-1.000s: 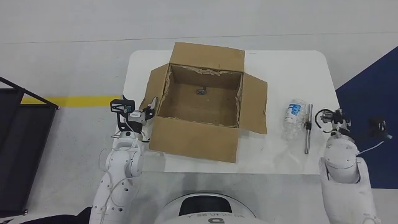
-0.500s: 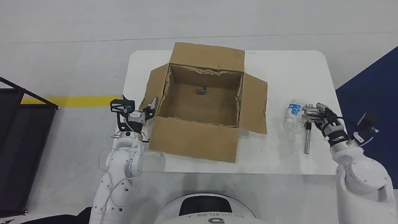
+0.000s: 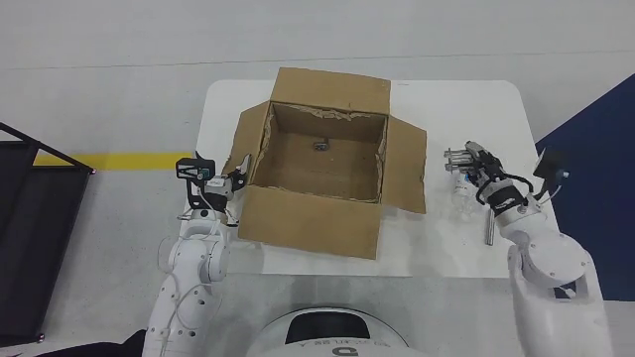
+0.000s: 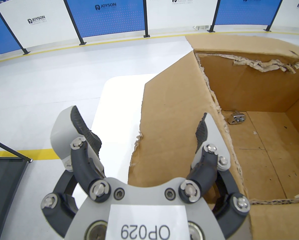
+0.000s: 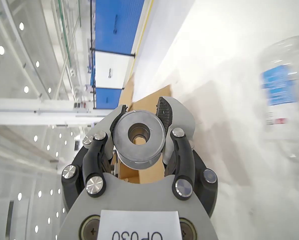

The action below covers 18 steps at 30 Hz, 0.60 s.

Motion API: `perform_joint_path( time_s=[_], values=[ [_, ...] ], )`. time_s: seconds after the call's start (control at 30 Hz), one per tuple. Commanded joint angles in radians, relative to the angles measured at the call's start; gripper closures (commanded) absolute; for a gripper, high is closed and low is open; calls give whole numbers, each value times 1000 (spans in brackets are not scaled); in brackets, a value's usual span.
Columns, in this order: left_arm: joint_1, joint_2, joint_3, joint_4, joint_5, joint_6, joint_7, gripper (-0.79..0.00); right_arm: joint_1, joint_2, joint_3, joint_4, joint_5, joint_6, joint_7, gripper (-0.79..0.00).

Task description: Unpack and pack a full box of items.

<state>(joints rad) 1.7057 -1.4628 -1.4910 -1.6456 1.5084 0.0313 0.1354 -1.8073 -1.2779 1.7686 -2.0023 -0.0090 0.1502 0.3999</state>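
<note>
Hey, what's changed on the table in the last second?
The right end effector, shut on a metal ring, swung from the right edge of the table toward the box and is now near the bottle. The left end effector, box, bottle, rod and the small part inside the box stayed put.

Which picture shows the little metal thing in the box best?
The left wrist view: the metal piece lies close and clear on the box floor by the far wall. In the top view the metal piece is a tiny grey speck. The right wrist view sees the box from outside.
</note>
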Motion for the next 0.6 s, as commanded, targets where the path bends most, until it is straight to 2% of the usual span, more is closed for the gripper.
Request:
perform_joint_path(
  time_s=[0.0,0.23,0.43,0.57],
  values=[
    [0,0,0,0,0,0,0,-785,42,-2,-102,-32,-59,50,-11,0],
    [0,0,0,0,0,0,0,-785,144,-4,-327,-58,-263,111,28,0],
    [0,0,0,0,0,0,0,-785,350,-34,-580,108,-399,254,-58,0],
    [0,0,0,0,0,0,0,-785,416,-55,-696,182,-430,279,-119,0]
  ],
)
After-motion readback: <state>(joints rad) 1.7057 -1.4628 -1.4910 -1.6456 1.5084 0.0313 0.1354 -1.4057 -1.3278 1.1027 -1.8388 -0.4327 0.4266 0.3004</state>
